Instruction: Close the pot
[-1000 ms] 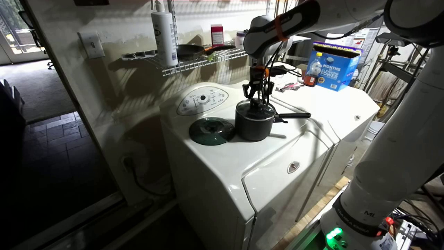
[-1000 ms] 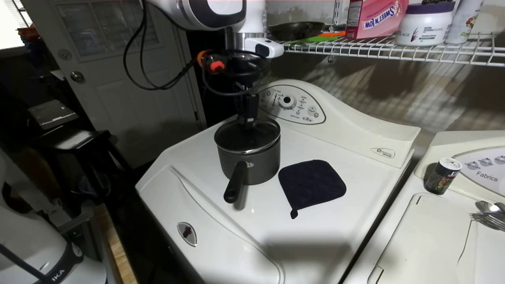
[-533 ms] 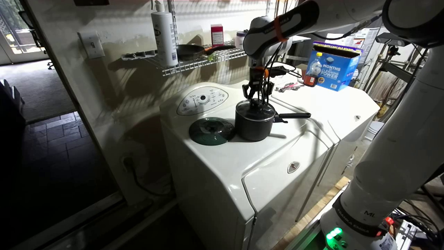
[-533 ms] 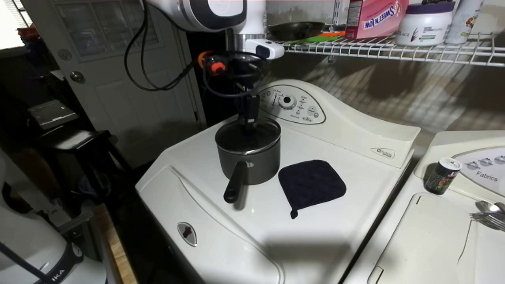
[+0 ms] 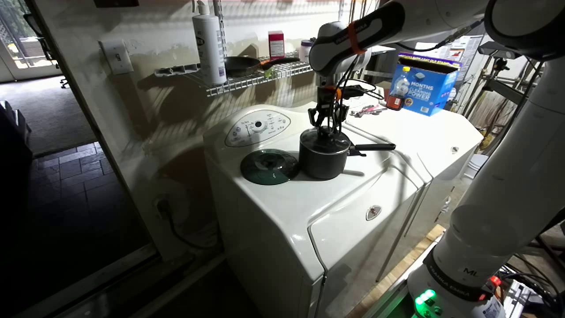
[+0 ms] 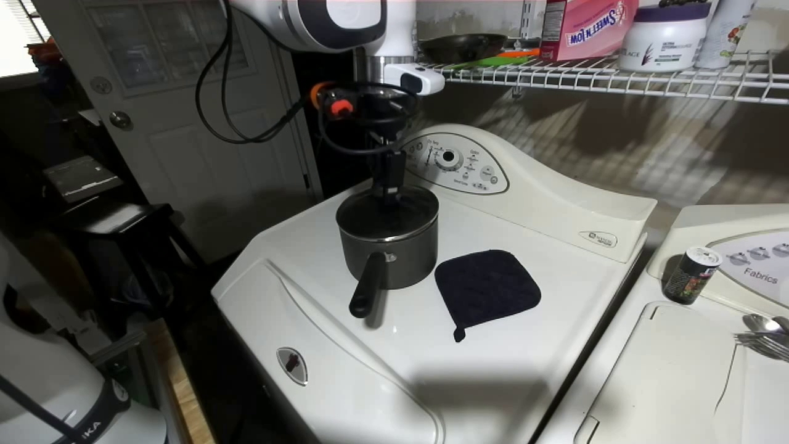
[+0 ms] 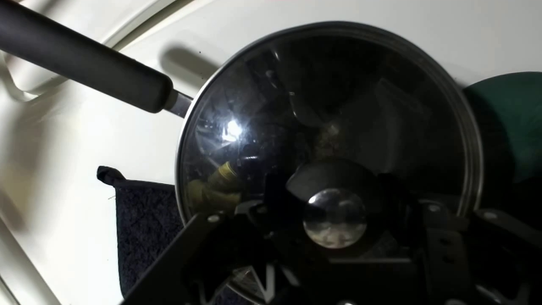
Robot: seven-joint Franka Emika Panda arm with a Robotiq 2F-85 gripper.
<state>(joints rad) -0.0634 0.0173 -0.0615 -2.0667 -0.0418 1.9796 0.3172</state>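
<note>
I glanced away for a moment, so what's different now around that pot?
The robot's arm and black fingers came down slightly over the covered pot. Any shift of the lid is too small to be sure of, and no clear grabbing or letting go shows. The pot, green disc and dark pot holder stayed put.

Wrist view: pot handle (image 7: 84, 61) cut off; potholder (image 7: 146, 224) partly hidden (behind hand (image 7: 333, 195)).

White arm (image 5: 521, 168), orange band (image 5: 354, 37), black cables (image 6: 285, 118), black fingers (image 7: 444, 250).
</note>
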